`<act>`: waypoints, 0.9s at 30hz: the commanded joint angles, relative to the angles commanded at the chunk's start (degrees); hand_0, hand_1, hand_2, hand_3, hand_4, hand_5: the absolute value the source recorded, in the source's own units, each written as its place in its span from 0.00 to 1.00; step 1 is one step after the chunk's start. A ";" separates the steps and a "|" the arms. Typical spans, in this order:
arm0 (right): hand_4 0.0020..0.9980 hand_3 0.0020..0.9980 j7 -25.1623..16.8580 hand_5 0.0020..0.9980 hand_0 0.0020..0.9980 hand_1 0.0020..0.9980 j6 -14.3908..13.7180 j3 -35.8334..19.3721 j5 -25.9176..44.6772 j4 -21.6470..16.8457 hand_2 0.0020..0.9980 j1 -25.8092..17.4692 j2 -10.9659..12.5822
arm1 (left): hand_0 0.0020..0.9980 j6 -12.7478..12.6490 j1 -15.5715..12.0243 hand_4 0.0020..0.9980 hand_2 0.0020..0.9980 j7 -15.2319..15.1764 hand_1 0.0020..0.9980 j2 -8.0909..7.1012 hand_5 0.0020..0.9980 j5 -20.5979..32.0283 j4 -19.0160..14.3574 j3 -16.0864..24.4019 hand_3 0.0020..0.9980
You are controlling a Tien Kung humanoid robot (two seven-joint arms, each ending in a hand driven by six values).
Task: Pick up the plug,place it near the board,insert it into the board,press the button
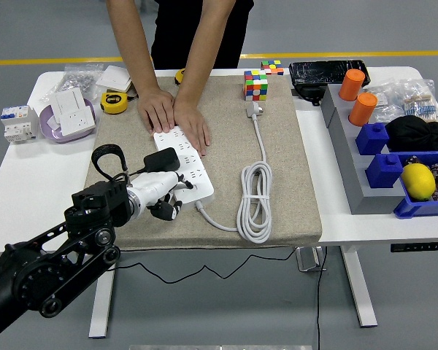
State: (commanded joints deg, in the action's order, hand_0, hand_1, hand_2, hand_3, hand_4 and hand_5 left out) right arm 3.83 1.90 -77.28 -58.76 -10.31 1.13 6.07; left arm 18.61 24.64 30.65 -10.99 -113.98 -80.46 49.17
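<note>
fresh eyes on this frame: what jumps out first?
A person's two hands press flat on the far end of the white power strip on the beige mat. The robot's left hand sits at the strip's near end beside a black plug. A coiled white cable lies to the right.

Grey floor [394,306] — yellow line [58,60], white table [18,189]

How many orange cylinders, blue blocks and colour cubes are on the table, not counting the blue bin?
Orange cylinders: 2, and
Blue blocks: 2, and
Colour cubes: 2, one on the mat and a smaller one behind it
Total: 6
</note>
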 joint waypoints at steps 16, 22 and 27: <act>0.98 0.69 -0.19 0.69 0.81 0.73 -0.02 -0.48 -0.01 0.00 0.72 -0.09 -0.24 | 0.41 -13.27 -9.28 0.65 0.53 -17.55 0.48 1.20 0.14 15.20 -11.87 10.84 0.73; 0.98 0.69 -0.10 0.69 0.81 0.73 -0.06 -0.84 -0.18 0.00 0.72 -0.32 -0.30 | 0.84 -17.56 -12.72 0.85 0.89 -22.46 0.92 0.98 0.25 30.08 -10.83 11.97 0.94; 0.98 0.69 -0.10 0.69 0.81 0.73 -0.07 -0.88 -0.16 0.00 0.72 -0.32 -0.26 | 0.74 -16.52 -13.33 0.85 0.85 -20.50 0.85 0.27 0.27 37.13 -10.31 12.34 1.00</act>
State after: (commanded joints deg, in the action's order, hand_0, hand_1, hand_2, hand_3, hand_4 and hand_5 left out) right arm 3.73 1.83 -78.17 -58.93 -10.31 0.81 5.81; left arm 2.08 11.31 10.15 -10.72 -76.85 -90.77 61.51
